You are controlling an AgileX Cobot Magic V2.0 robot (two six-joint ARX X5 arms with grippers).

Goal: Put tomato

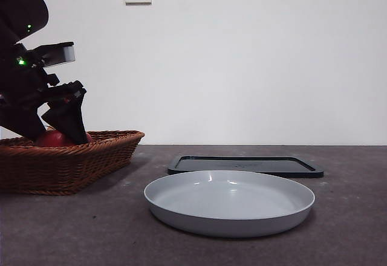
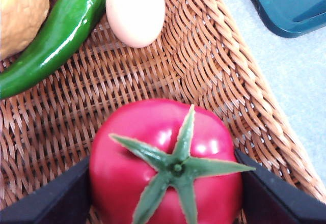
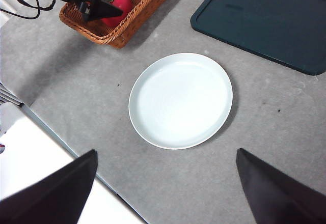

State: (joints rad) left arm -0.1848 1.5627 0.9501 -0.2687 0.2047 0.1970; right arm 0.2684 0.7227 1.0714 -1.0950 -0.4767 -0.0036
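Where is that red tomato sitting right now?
The tomato lies in the wicker basket at the front view's left, between the left gripper's jaws, near an egg and a green pepper.

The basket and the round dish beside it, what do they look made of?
The basket looks like woven wicker or rattan, brown and matte: interlaced strands show plainly in the left wrist view. The dish seems to be smooth pale grey plastic or glazed ceramic, with a soft sheen; the look alone cannot settle which.
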